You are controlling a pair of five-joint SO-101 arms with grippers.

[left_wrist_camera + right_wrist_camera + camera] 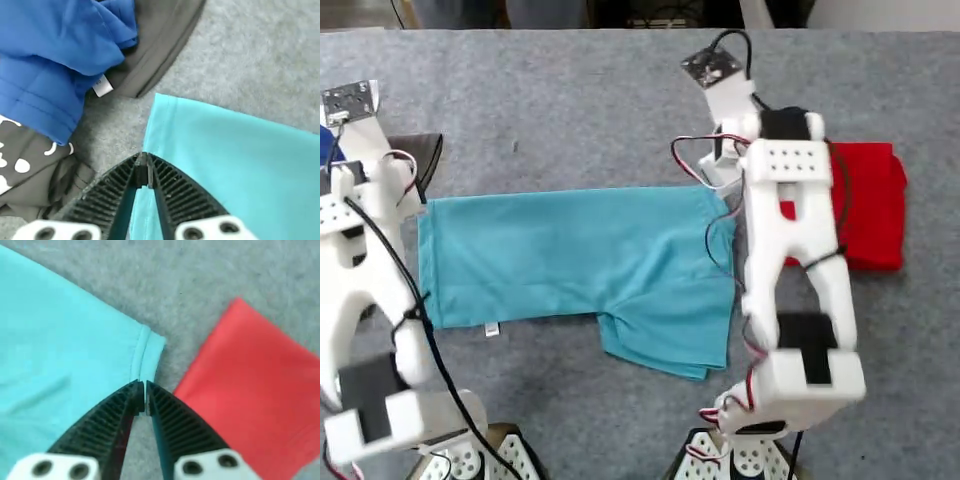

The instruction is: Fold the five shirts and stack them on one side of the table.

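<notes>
Table top (570,110) recorded as grey, felt-like, evenly lit. Beyond far edge, 12 o'clock: dark strip (550,12) noted. Wooden piece (408,12) seen at 11 o'clock; white surface (880,12) at 1 o'clock.

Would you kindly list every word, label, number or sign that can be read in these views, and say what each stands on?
No text here can be read.
Sewn tag on the blue shirt: too blurred to read.
Small tag at the teal shirt edge: too small to read.
White marks on the printed dark shirt: shapes, no legible letters.
</notes>
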